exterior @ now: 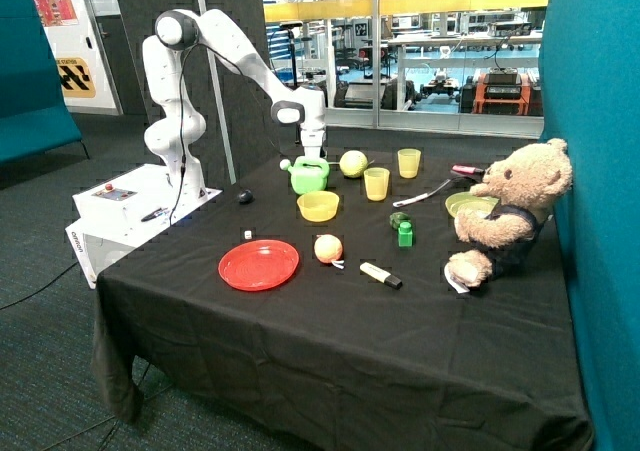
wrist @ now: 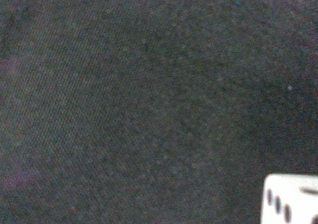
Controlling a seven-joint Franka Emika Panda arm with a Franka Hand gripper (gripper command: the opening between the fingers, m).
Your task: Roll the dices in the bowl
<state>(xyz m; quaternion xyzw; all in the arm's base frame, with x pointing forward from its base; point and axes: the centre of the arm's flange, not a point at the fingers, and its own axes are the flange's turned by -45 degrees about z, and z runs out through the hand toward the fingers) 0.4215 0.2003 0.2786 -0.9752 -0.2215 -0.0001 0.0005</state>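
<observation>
Gripper [exterior: 314, 153] low behind the green watering can [exterior: 309, 174], finger state not visible, one die [wrist: 290, 199] right under it on the black surface [exterior: 330, 331], another die [exterior: 248, 234] beside the red plate [exterior: 259, 264], yellow bowl [exterior: 318, 206] empty; off-centre approach may knock the die away.

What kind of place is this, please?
Probably a robotics lab or demo area: a robot arm is mounted beside a table with a black cloth, and glass partitions behind show workbenches with equipment.
</observation>
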